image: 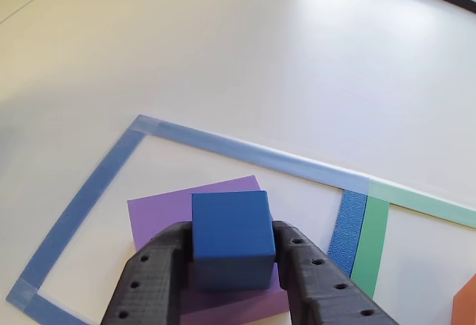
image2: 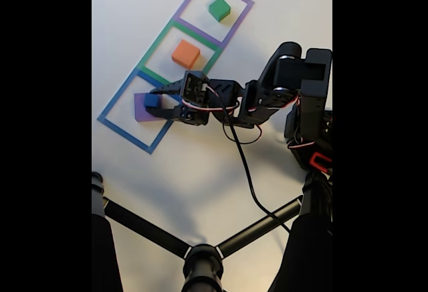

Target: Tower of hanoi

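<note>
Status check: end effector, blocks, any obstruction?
End effector shut on blue cube, over purple slab. Orange block, green cube in separate squares. Nothing obstructing.

A black robot arm [image2: 267, 95] reaches across a white table [image2: 200, 165], its tool [image2: 151, 103] closed around a small blue foam cube [image2: 151, 101] above a purple foam slab [image2: 140, 108] inside a blue tape square [image2: 114, 105]. An orange foam block [image2: 185, 54] and a green foam cube [image2: 219, 9] sit in neighbouring tape squares.
</note>
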{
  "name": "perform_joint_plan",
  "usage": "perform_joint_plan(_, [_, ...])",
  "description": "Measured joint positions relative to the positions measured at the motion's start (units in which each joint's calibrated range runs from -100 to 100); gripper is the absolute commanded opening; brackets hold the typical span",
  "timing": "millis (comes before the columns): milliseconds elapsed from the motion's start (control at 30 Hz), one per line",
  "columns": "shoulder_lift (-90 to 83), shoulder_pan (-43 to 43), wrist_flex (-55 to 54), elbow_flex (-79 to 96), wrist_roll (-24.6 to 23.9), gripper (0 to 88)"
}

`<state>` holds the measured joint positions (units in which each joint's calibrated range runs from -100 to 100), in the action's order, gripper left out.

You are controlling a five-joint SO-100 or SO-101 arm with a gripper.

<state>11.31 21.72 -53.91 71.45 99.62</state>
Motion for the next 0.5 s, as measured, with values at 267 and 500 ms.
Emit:
perform_joint_plan(267, [0.00,0.50,0.00,0.00,0.00,0.9])
perform_joint_plan(500, [0.00,0.60,0.40,0.00,0.00,0.9])
